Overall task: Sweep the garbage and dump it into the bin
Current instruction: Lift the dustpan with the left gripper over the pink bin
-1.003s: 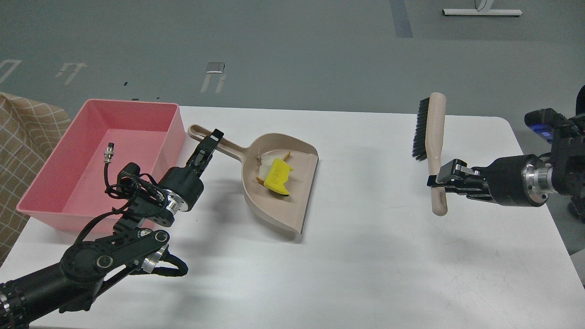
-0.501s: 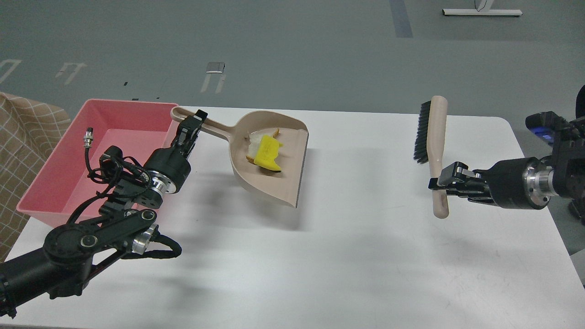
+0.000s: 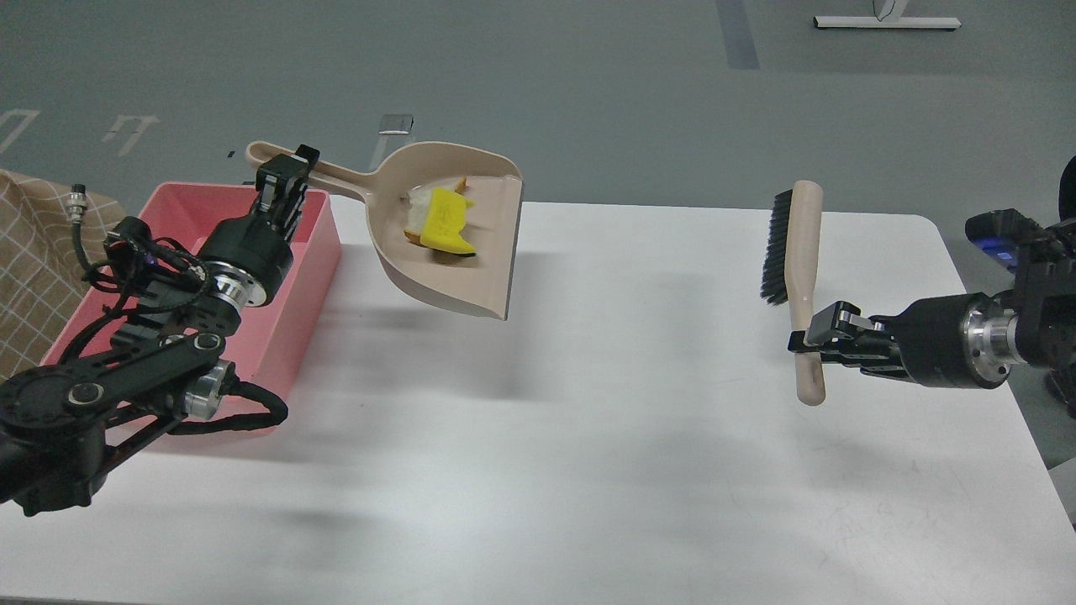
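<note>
Dump step: left gripper (image 3: 284,175) clamped on dustpan (image 3: 454,252) handle, bread (image 3: 414,217) and sponge (image 3: 445,227) aboard, airborne at bin's (image 3: 313,252) three o'clock. Right gripper (image 3: 809,340) clamped on brush (image 3: 799,269). Next, presumably: carried toward nine o'clock, tipped over bin.

Bin (image 3: 315,244) at nine o'clock on table (image 3: 588,437), partly behind left arm. Dustpan (image 3: 458,277) at eleven o'clock, lifted clear of table, just right of bin, handle reaching left over bin's far corner into left gripper (image 3: 282,181). Sponge (image 3: 443,228) in dustpan, overlapping bread slice (image 3: 414,220) behind. Brush (image 3: 799,277) at three o'clock, upright, above table, clamped in right gripper (image 3: 811,340).
</note>
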Tool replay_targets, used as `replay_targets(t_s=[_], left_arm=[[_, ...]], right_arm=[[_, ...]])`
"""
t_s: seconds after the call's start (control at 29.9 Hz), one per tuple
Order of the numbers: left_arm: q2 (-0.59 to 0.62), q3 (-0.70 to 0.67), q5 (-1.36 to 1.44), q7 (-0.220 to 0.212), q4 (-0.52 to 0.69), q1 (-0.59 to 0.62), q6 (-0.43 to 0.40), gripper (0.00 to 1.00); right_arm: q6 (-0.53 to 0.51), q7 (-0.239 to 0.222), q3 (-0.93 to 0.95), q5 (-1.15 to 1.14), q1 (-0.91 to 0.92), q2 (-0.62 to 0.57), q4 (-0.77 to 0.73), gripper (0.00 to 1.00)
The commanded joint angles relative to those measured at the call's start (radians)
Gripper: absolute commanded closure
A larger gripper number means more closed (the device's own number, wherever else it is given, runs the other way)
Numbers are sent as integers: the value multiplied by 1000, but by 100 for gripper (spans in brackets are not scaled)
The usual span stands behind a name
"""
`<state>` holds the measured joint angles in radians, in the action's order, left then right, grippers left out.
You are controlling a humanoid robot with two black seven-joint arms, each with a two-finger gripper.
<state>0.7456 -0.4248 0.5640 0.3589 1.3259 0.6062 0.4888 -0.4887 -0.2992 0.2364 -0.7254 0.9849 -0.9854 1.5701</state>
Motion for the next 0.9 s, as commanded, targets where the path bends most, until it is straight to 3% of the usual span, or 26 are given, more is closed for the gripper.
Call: replay_targets(t_s=[0.0,0.17,0.43,0.87], left_arm=[[82,-8,-41,2,15,18,0,100],[155,-40,-53,2,15,18,-4,100],[261,-63,-68,11,13,3,-108,100],[360,-57,-69,15,-2,-3,-183,100]], right_arm=[[0,0,-2,0,-2,5,-1,100],[0,0,0,0,-5,7,-1,100],[0,0,-2,-2,-6,10,-1,100],[0,0,-2,-2,-20,10,-1,100]])
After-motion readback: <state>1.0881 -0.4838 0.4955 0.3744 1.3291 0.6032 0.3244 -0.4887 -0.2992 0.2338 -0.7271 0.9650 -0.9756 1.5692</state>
